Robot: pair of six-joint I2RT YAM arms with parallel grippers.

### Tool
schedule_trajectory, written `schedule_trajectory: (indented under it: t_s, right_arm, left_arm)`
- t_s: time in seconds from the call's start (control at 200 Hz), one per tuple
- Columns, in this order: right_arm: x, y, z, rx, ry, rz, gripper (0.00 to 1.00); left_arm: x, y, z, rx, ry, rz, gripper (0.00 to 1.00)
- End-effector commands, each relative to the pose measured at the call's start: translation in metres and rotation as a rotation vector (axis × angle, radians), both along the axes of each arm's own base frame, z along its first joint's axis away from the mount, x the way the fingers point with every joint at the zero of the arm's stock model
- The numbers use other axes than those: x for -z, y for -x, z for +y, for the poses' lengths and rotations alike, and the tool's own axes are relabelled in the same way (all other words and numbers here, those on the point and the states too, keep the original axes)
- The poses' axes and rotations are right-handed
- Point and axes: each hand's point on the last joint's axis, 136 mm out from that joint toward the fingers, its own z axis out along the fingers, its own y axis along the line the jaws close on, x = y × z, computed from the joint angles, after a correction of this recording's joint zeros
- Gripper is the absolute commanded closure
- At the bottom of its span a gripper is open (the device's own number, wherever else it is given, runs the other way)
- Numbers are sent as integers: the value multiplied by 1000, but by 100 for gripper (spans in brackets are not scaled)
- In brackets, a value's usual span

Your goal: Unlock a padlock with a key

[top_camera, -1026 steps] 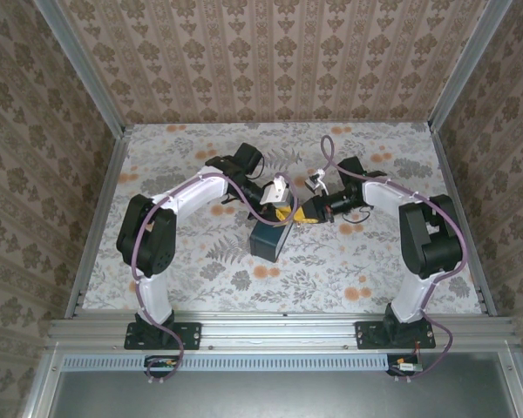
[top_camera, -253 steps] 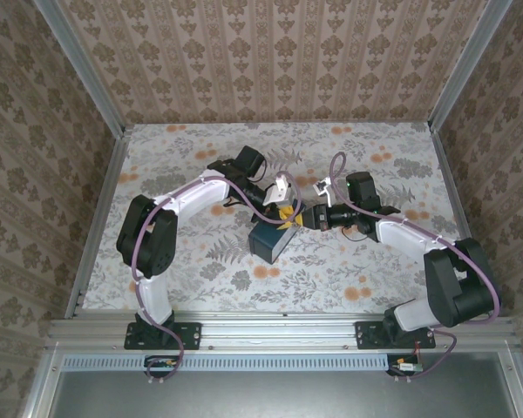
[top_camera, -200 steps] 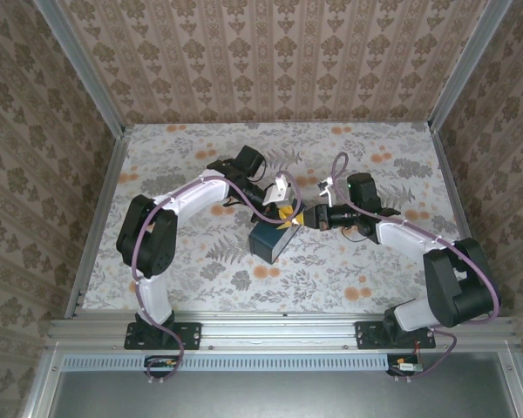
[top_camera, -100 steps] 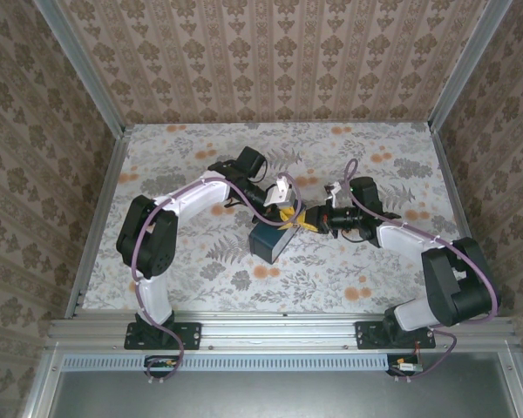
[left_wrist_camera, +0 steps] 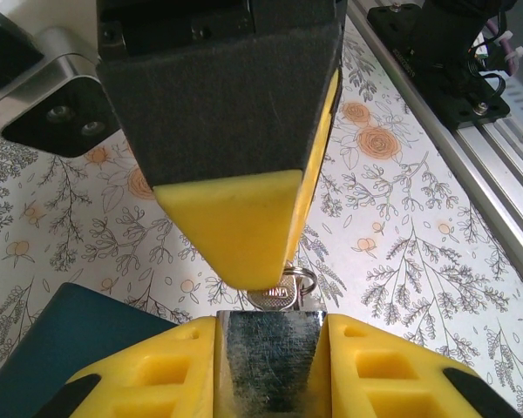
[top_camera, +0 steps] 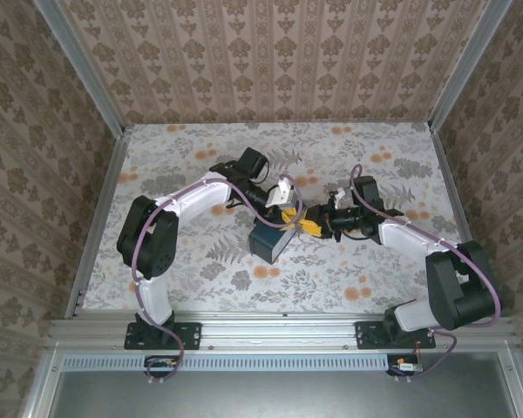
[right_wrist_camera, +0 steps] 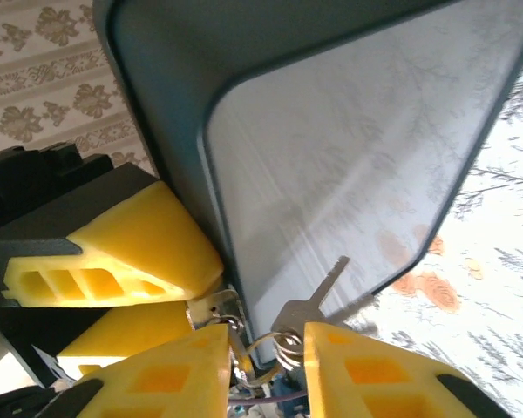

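Padlock (left_wrist_camera: 270,370): brushed-steel rectangular body with fine vertical scratch marks, clamped between the two yellow fingers of the left tool (left_wrist_camera: 272,331), touching both. The shackle is hidden. No brand is visible on the face that shows.

Location: mid-tabletop (top_camera: 200,148), at the far right corner of the box (top_camera: 267,241).

Key (right_wrist_camera: 318,292): flat silver metal. Its head and thin wire rings sit in the narrow gap between the right tool's (right_wrist_camera: 266,335) fingers, and the blade sticks out past the tips toward the box. That tool is partly open and still opening, releasing the key at the head end.

The left wrist view shows a round silver key head with stamped lettering, right at the padlock's top edge under the right tool's tip. The lettering is too small to read, and I can't tell whether the blade is seated in the lock.

Fingers on both tools are yellow moulded plastic with hollow ribbed pockets, on matte black bodies.

The box is dark teal, smooth and matte, with rounded corners and no label. The tabletop has a pale covering printed with grey fern sprigs and orange flowers.
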Motion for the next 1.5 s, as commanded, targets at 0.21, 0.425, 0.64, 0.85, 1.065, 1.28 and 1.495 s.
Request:
schedule_trajectory:
  t_s: [0.21,0.425,0.64,0.85,1.065,1.28,1.495]
  right_arm:
    - [-19,1,-39,-23,234,-197,62]
    - [-23,-5,-36,-34,221,-224,63]
    - [-30,0,-36,-64,231,-276,62]
    - [-44,12,-22,-174,292,-458,63]
    - [-37,13,-22,-224,584,-914,61]
    - [-37,2,-40,-92,751,-1330,53]
    - [-39,-2,-11,-236,886,-1583,53]
  left_arm:
    - [-13,2,6,17,-6,47,67]
    - [-43,-3,7,-15,95,29,44]
    - [-87,-11,10,-43,226,69,39]
    - [-83,-26,18,-122,198,80,39]
    - [-66,-21,23,-144,138,105,40]
    - [-51,-2,23,-106,56,47,38]
    - [-55,-17,29,-162,65,64,39]
